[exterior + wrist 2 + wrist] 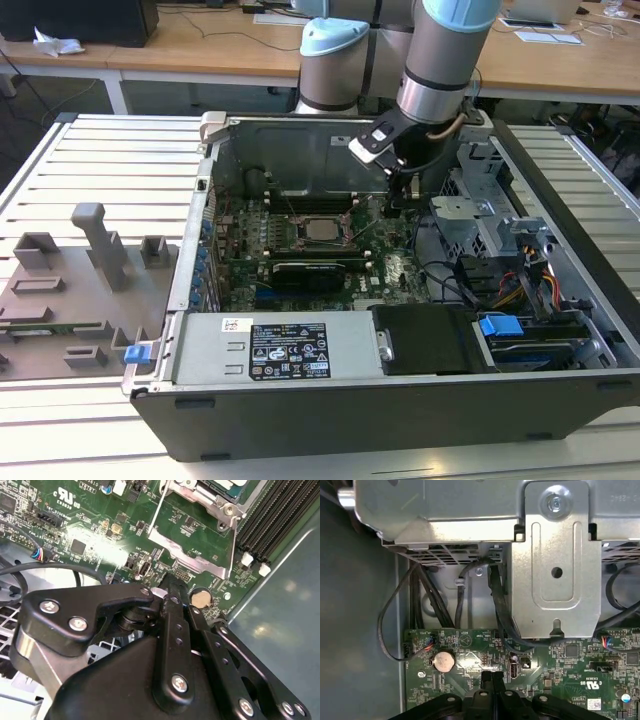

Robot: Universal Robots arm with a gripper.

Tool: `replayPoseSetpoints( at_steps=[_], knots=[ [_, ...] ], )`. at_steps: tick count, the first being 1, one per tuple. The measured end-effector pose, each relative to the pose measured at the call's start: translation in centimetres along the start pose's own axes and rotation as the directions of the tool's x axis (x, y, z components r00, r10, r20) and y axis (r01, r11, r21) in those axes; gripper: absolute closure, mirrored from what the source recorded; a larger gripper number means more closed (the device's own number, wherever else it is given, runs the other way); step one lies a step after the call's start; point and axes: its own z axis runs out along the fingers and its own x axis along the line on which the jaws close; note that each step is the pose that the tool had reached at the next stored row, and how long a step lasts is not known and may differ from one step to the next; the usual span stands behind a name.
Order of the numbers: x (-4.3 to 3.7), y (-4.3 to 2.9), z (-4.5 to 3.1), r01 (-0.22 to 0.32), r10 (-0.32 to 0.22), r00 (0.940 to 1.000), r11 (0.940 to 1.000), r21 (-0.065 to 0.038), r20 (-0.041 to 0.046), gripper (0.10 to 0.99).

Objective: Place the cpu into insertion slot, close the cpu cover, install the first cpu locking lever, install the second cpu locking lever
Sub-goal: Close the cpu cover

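The black pincer (491, 677) is closed on nothing over the green circuit board (560, 665), beside a round silver coin battery (443, 661). Black cables (497, 605) and a grey steel bracket (555, 565) crowd close by. The dull silver square cpu (322, 228) lies mid-board.

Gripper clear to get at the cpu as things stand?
Likely yes. The gripper hangs in the open case just to the exterior view's right of the cpu, whose silver top has nothing over it; the socket's raised levers and open cover frame stick out between.
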Motion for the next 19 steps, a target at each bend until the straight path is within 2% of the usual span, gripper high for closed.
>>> replayPoseSetpoints(
  at_steps=[2,8,19],
  knots=[
    [-0.02,-0.54,0.05,0.000,0.000,1.0000,1.0000,0.000,0.0000,0.980],
    [-0.07,-2.76,0.11,0.000,0.000,1.0000,1.0000,-0.004,-0.0002,0.980],
    [-0.13,-5.17,0.18,0.000,0.000,1.0000,1.0000,-0.007,-0.0002,0.980]
  ],
)
